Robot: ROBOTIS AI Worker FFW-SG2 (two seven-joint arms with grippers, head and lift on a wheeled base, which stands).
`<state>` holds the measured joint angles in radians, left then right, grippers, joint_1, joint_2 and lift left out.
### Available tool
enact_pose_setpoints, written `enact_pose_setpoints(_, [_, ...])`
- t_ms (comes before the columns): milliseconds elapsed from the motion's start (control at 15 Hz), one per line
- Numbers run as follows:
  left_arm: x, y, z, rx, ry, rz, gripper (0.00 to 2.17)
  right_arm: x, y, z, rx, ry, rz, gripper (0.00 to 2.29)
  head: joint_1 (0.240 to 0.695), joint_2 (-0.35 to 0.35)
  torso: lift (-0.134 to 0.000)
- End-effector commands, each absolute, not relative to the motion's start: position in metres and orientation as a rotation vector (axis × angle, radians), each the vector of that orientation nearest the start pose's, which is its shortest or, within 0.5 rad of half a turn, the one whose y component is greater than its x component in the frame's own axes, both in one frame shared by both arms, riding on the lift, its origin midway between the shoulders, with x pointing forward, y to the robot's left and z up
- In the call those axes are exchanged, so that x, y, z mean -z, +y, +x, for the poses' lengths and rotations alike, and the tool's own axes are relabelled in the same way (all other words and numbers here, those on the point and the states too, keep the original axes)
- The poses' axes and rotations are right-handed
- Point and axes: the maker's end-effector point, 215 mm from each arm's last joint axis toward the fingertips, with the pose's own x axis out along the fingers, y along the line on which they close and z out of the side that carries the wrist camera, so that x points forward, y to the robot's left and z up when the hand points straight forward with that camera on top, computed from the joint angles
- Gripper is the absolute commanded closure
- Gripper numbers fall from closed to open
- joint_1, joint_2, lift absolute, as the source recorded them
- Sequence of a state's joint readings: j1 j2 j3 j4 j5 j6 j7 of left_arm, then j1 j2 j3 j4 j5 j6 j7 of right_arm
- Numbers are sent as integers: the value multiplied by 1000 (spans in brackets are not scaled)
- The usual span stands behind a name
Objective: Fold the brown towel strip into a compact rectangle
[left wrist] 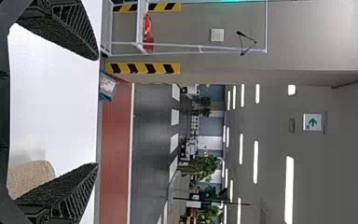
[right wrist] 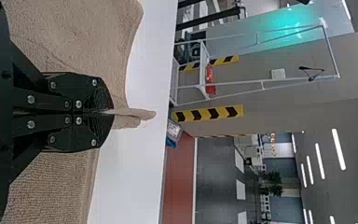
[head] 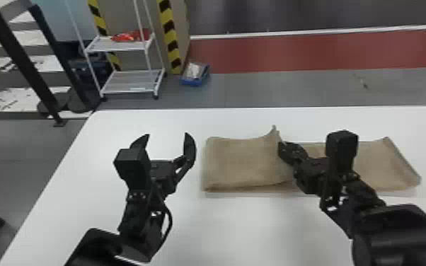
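Head view: over the white counter, the left gripper hangs beside the towel, its jaws wide apart with nothing between them. The brown towel lies on the counter, running from just right of that gripper toward the counter's right side. Its left part looks doubled over toward the middle, the rounded fold at its left end. Near the middle, the right gripper has its jaws closed on the towel's edge, and a small corner pokes up past the tips.

The step in hand seems to be settling this flap. The pinched edge is best lowered straight down, level with the long sides, and the jaws parted only once it lies flat; a sideways tug could skew the fold or drag the layer beneath. The open jaws on the left could press the fold lightly without snagging it. A raised corner would leave a lump under the next layer.

Farther right, the towel's right end lies spread out, probably the next part to bring over. The right arm leans across that stretch and would need to lift clear first.

Beyond the counter, left to right, are a white rack and a blue box on the floor, both out of the way.
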<state>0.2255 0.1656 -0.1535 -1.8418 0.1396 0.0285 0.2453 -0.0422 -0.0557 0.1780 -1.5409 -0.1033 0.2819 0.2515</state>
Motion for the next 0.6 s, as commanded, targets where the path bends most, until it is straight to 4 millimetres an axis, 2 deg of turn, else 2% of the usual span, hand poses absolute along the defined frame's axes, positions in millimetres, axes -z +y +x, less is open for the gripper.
enact_pose_setpoints(0, [338,225,524,-59,14,-12,66,388,-97,563,-421,244,66,1480,695,133,-123])
enact_pose_setpoints(133, [339,226,522,-63,15,-12,66,358,-131,559,-382,228,87,1480,695,129,-123])
enact_pose_setpoints(200, [338,227,521,-64,14,-12,66,352,-156,556,-357,234,87,1480,695,122,-123])
enact_pose_setpoints(267, [337,227,521,-65,11,-13,66,357,-178,556,-332,251,79,1480,695,112,-123])
enact_pose_setpoints(333, [340,228,520,-67,18,-12,66,372,-193,558,-307,279,56,1480,695,80,-123])
enact_pose_setpoints(400, [340,228,520,-69,17,-12,66,404,-202,556,-294,334,51,1480,695,62,-123])
enact_pose_setpoints(467, [342,227,520,-69,20,-16,66,423,-205,557,-290,355,58,1480,695,47,-123])
enact_pose_setpoints(533, [342,225,520,-65,22,-16,66,428,-205,558,-291,352,64,1480,695,36,-123])
